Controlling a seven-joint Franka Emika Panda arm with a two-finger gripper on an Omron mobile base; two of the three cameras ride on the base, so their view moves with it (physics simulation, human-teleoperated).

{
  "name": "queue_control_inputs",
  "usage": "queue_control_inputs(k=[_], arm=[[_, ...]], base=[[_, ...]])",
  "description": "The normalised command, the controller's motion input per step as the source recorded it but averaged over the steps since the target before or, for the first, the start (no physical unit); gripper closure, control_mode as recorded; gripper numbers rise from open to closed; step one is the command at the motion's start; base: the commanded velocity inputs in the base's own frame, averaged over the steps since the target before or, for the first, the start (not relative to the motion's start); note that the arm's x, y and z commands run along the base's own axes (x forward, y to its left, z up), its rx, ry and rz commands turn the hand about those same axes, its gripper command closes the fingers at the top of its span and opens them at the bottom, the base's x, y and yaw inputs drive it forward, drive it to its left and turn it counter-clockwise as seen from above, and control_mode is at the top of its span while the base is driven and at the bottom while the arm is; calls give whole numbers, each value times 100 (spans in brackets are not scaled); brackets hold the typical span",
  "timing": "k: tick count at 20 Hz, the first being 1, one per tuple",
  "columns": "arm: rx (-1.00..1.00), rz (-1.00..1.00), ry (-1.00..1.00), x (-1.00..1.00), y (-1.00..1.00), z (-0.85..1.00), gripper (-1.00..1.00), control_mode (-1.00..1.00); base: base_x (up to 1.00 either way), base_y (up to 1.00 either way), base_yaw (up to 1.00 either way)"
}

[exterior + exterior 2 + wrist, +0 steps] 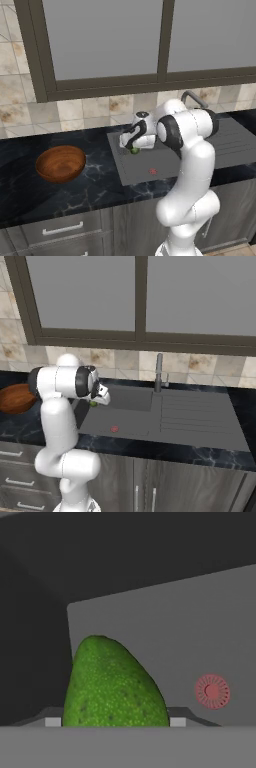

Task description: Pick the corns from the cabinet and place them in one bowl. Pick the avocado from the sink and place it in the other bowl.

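Note:
The avocado (115, 684), green and speckled, sits between my fingertips in the hand view. My gripper (133, 148) is shut on it over the left part of the sink (142, 175), above the basin floor. From the right, the avocado (93, 403) peeks out under the hand (97, 395). The reddish-brown other bowl (60, 163) stands on the dark counter left of the sink, apart from the gripper; its edge (15, 398) shows behind my arm. The corns, the cabinet and the one bowl are out of view.
A small red drain (212, 691) marks the basin floor (153, 171). The curved grey faucet (159, 373) rises behind the sink, with a ribbed drainboard (195, 413) to the right. Window panels (105, 37) and a tiled wall close the back.

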Motion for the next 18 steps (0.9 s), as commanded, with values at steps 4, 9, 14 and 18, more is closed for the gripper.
queue_control_inputs(k=[4, 9, 14, 18], arm=[[5, 0, -1, -29, -4, 100, 100, -100], [0, 0, 0, -24, 0, 100, 100, -100], [0, 5, 0, -27, 2, 100, 100, -100], [4, 6, -6, -35, 3, 72, 100, -100]], base=[[0, 0, 0], [0, 0, 0], [0, 0, 0], [0, 0, 0]])
